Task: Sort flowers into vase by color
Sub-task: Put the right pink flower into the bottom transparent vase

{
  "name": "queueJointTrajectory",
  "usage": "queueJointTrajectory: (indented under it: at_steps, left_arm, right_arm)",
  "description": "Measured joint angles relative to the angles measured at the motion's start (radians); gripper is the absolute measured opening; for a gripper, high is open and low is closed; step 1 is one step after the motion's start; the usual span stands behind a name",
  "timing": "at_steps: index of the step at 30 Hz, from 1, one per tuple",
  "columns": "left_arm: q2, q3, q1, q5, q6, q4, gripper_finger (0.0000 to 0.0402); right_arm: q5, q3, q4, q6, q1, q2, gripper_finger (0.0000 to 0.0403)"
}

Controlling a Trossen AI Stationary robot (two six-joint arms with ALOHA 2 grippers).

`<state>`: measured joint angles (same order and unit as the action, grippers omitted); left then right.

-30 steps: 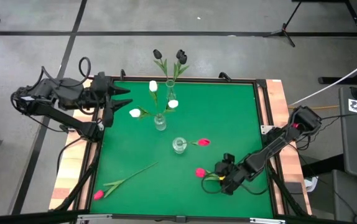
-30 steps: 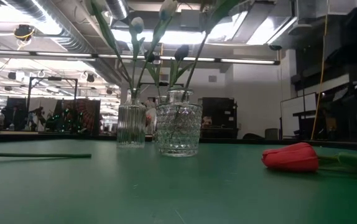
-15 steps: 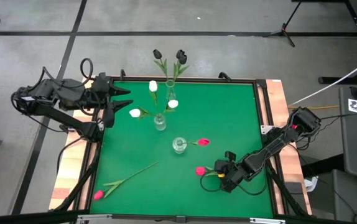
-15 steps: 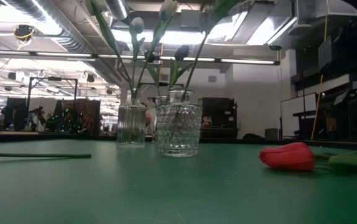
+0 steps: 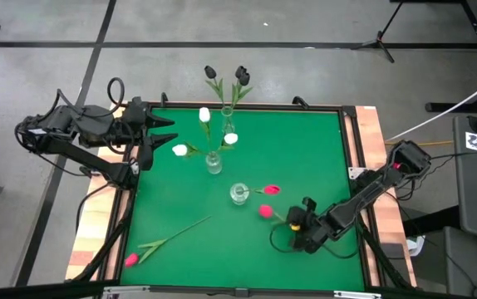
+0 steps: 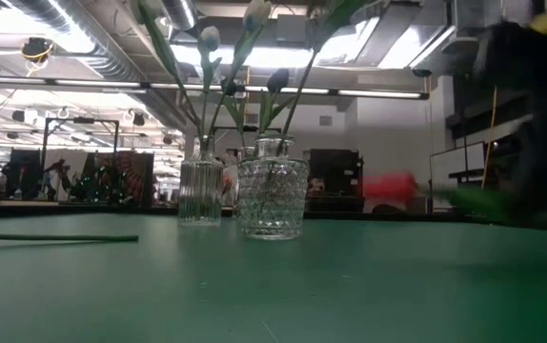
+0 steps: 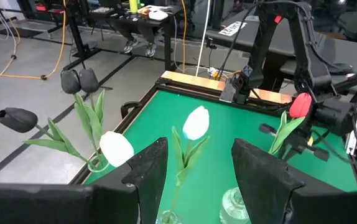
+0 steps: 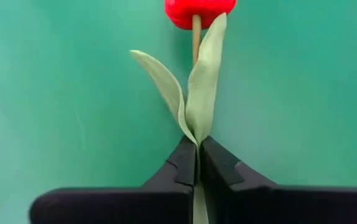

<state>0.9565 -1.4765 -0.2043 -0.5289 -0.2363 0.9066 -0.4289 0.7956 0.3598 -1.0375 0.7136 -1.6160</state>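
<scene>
The table had a green top with a dark frame and pale wooden edges. The left arm waited at the table's far left corner, its gripper standing partly open and holding nothing, pointed toward the vases.

The right arm reached in from the right edge to the near right part of the table. Its gripper was closed tight on the stem of a red tulip, pinching it just below the point where the two leaves meet. In the right wrist view the two fingers pressed together around the stem, with the red head just beyond them over the green top. From table height the flower showed blurred and clear of the surface.

Three glass vases stood near the middle. The farthest vase held three black tulips. The middle vase held three white tulips. The nearest vase had one red flower leaning out of it.

Another red tulip with a long stem lay flat near the near left corner, well apart from the vases.
</scene>
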Motion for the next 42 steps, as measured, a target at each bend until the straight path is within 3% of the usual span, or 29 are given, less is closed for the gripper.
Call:
queueJointTrajectory:
  at_steps: [10, 14, 19, 24, 33, 36, 39, 42]
  left_arm:
    - [0.000, 0.000, 0.000, 0.000, -0.001, -0.001, 0.0178]
    - [0.000, 0.000, 0.000, 0.000, -0.001, -0.005, 0.0178]
    - [0.000, 0.000, 0.000, 0.000, -0.002, -0.006, 0.0178]
    - [0.000, 0.000, 0.000, 0.000, -0.002, -0.012, 0.0178]
    - [0.000, 0.000, 0.000, -0.016, 0.005, -0.013, 0.0178]
    - [0.000, 0.000, 0.000, -0.045, 0.007, -0.013, 0.0178]
    - [0.000, 0.000, 0.000, -0.058, 0.025, -0.013, 0.0178]
    - [0.000, 0.000, 0.000, -0.060, 0.026, -0.013, 0.0178]
  right_arm:
    - [-0.370, 0.003, 0.125, -0.087, 0.000, 0.182, 0.0010]
    - [-0.579, 0.003, 0.265, -0.165, -0.001, 0.264, 0.0005]
    - [-0.920, 0.003, 0.343, -0.211, -0.039, 0.346, 0.0007]
    - [-1.077, 0.003, 0.299, -0.185, -0.104, 0.359, 0.0004]
    - [-1.092, 0.003, 0.180, -0.185, -0.152, 0.337, 0.0003]
    - [-1.030, 0.003, 0.124, -0.176, -0.152, 0.347, 0.0002]
    - [-0.918, 0.003, -0.048, 0.032, -0.160, 0.354, 0.0002]
    - [-0.750, 0.004, -0.325, 0.426, -0.205, 0.374, 0.0002]
